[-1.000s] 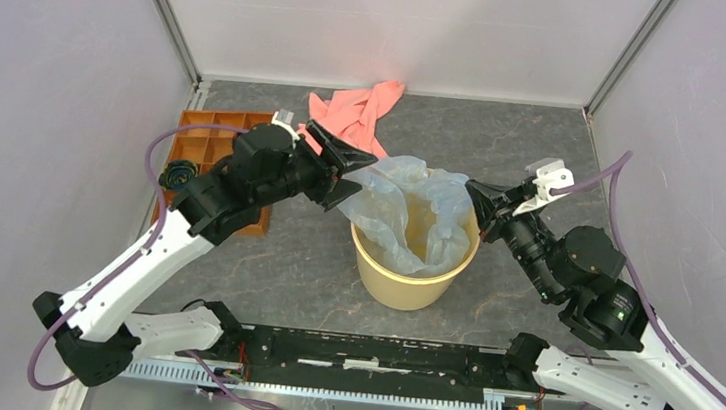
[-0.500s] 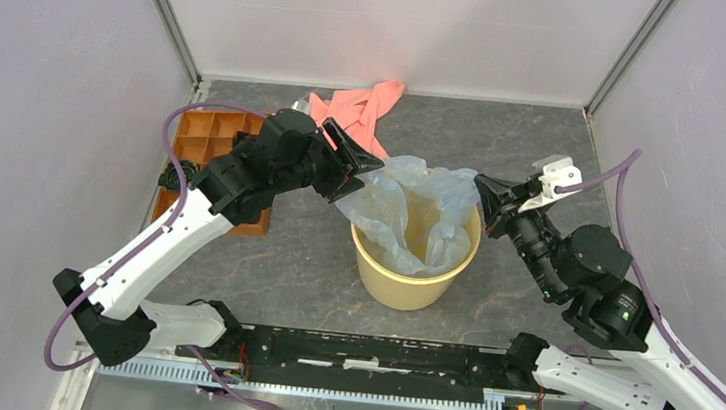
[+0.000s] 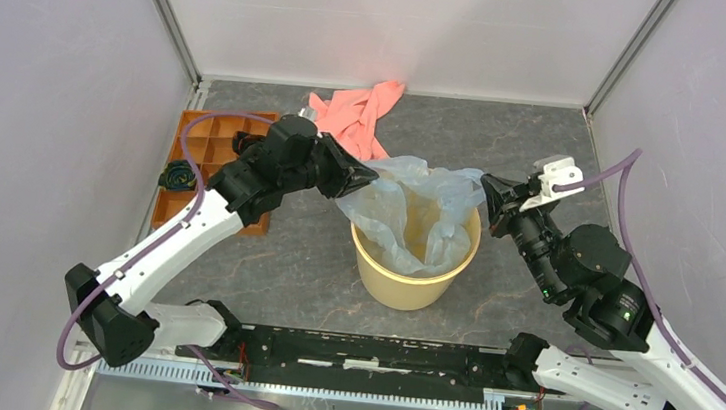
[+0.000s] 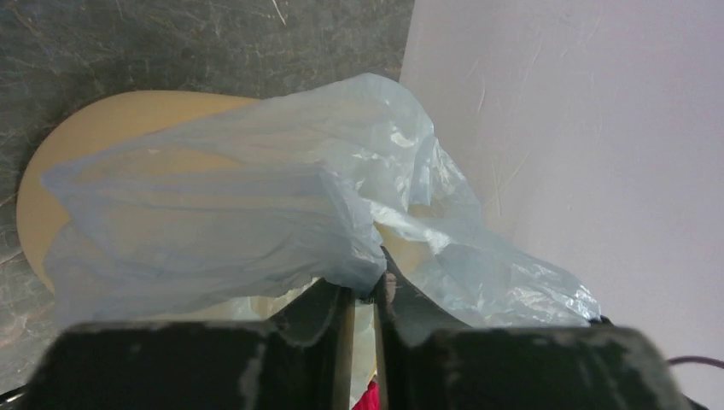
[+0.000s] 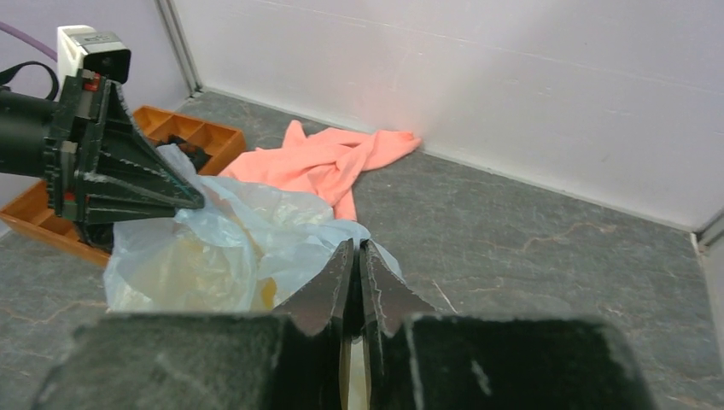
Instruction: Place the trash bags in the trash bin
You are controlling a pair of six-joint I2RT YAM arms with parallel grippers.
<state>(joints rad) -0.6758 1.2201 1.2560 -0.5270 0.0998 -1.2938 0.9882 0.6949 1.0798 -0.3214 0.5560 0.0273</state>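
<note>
thin, crinkly, translucent blue-grey bag (image 3: 419,205) is spread over the mouth of the round, tapered cream plastic bin (image 3: 412,282), mid-bench (image 3: 303,260). left end effector (image 3: 367,177) pinches the bag's left edge; right end effector (image 3: 489,189) is clamped on its right edge. crumpled salmon cloth (image 3: 353,114) lies beyond.

thin bluish bag (image 3: 404,204) over cream bin (image 3: 412,285)

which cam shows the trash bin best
Top external: the trash bin shows its rim and tapered wall, with the trash bag draped over it. Left wrist shows only part of its rim behind the bag; right wrist just yellow through the film.
</note>
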